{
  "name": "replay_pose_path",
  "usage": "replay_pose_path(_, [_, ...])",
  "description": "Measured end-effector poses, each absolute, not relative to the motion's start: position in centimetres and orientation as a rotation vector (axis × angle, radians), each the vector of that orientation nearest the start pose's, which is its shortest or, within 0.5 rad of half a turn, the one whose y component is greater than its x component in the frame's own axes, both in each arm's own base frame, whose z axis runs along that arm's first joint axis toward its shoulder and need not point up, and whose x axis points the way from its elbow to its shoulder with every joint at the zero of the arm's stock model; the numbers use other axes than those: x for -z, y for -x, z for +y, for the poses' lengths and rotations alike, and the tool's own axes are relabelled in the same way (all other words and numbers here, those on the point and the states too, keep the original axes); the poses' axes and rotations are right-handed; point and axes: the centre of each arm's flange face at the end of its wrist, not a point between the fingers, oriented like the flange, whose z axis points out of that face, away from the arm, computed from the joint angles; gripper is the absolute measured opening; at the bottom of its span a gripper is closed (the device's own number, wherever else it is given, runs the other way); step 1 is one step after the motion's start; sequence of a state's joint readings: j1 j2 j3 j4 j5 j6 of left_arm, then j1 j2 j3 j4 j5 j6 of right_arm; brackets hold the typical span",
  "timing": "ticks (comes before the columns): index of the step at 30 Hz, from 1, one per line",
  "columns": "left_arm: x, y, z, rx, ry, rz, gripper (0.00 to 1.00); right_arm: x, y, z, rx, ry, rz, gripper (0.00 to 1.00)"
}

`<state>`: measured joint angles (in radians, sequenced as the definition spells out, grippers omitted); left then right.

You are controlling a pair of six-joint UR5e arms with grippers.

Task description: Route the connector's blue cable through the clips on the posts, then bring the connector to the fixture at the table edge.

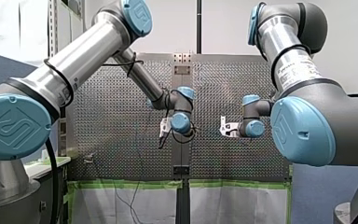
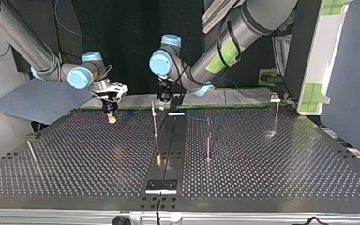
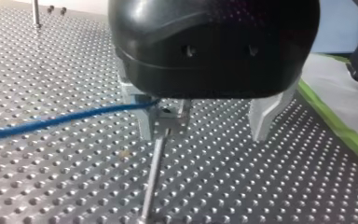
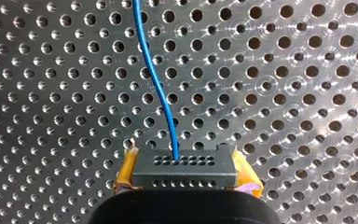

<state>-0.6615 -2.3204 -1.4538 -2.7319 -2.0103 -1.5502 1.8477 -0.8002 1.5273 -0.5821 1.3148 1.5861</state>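
Observation:
In the right wrist view my right gripper (image 4: 185,175) is shut on the dark grey connector (image 4: 186,167), with a yellow pad (image 4: 127,171) on each side. The blue cable (image 4: 154,81) leaves the connector's face and runs ahead over the perforated table. In the left wrist view my left gripper (image 3: 203,137) stands open, its metal fingers (image 3: 144,125) straddling a clip (image 3: 168,116) on top of a thin post (image 3: 151,177). The blue cable (image 3: 70,120) reaches that clip from the side. In the top view my right gripper (image 2: 111,118) hangs left of my left gripper (image 2: 169,104).
Several thin posts stand on the table in the top view: one in the middle (image 2: 154,123), one right of it (image 2: 208,140), one far right (image 2: 276,115), one leaning at the left (image 2: 32,153). A dark fixture plate (image 2: 161,186) lies at the near edge. Green tape (image 3: 340,126) marks the table border.

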Motion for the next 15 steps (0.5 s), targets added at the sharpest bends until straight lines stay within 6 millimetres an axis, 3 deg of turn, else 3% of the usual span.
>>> replay_pose_path(6, [-14.2, -47.1, -48.3, 0.088, -0.268, 1.723, 1.00, -9.4, -33.6, -60.1, -1.525, -1.710, -1.033, 0.00])
replay_pose_path(15, [-14.2, -45.6, -48.4, 0.117, -0.288, 1.718, 1.00, -9.3, -33.6, -60.0, -1.519, -1.716, -1.035, 0.00])
